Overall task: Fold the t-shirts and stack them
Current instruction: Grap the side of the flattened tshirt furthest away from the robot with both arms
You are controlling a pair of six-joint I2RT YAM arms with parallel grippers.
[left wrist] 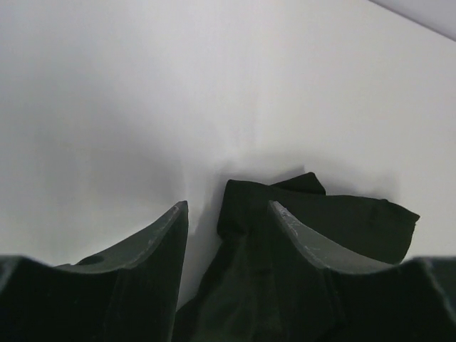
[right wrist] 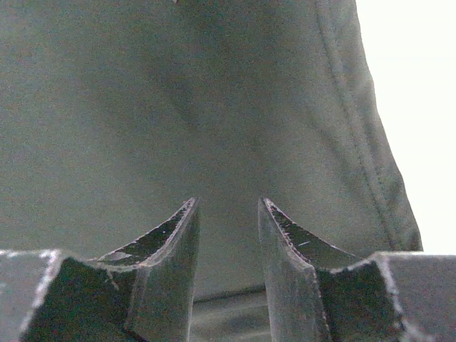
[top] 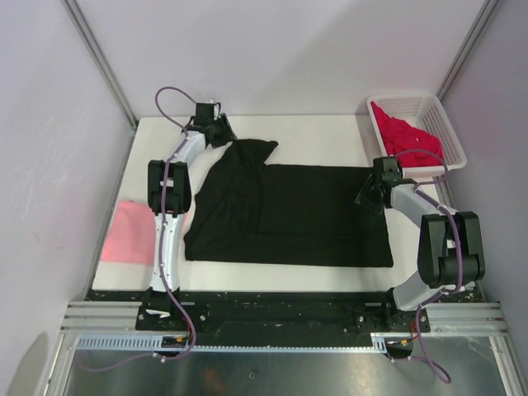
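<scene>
Farthest left, the pink t-shirt (top: 128, 233) lies flat as a neat rectangle at the table's (top: 322, 136) left edge, just beside my left arm. My left pincer (top: 227, 134) reaches to the far left of the table, where a bunched corner of the black t-shirt (top: 297, 219) pokes toward the back. Its fingers (left wrist: 153, 246) are spread and straddle that lump, with bare table showing between the tips, so it pinches nothing. The black t-shirt fills the middle of the table. Its long axis runs left to right, and the left part is doubled over itself. I judge the stitched edge on the right to be the hem, so the neck end points left. It is light, limp cloth that will sag and drag, so I should grip it at corners or along a seam, both pincers at once, not in the middle. My right pincer (right wrist: 226, 203) hovers low over that right edge with its jaws parted, only cloth beyond the gap and nothing clamped. Far right, the red t-shirt (top: 406, 140) sits crumpled in the white basket (top: 451, 136), well apart from the others.
</scene>
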